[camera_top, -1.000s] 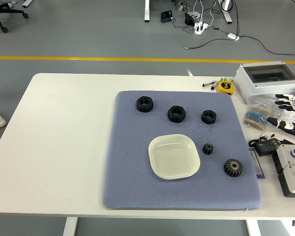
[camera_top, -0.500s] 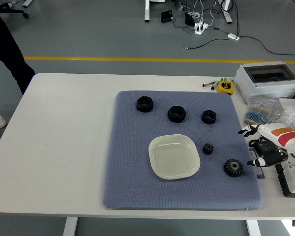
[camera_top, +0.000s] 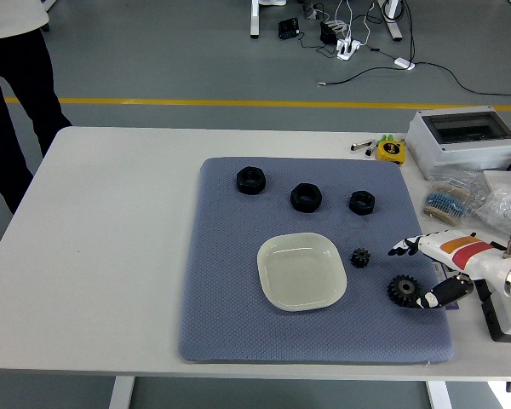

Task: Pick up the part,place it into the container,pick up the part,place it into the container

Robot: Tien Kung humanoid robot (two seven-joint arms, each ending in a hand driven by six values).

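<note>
The right hand (camera_top: 419, 274), fingers spread and empty, has advanced to the large gear (camera_top: 403, 290), beside the still-empty dish (camera_top: 301, 271).

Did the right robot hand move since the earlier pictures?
Yes. The right robot hand has moved leftward over the blue-grey mat, toward the large black gear.

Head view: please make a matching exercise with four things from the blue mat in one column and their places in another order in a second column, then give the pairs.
Things:
1. large gear
2. small gear
3. white dish
4. right robot hand

Places:
A. just right of the dish
B. at the mat's right edge, open around the large gear
C. middle of the mat
D. near the mat's lower right corner

Pairs: 1-D, 2-A, 3-C, 4-B
</note>
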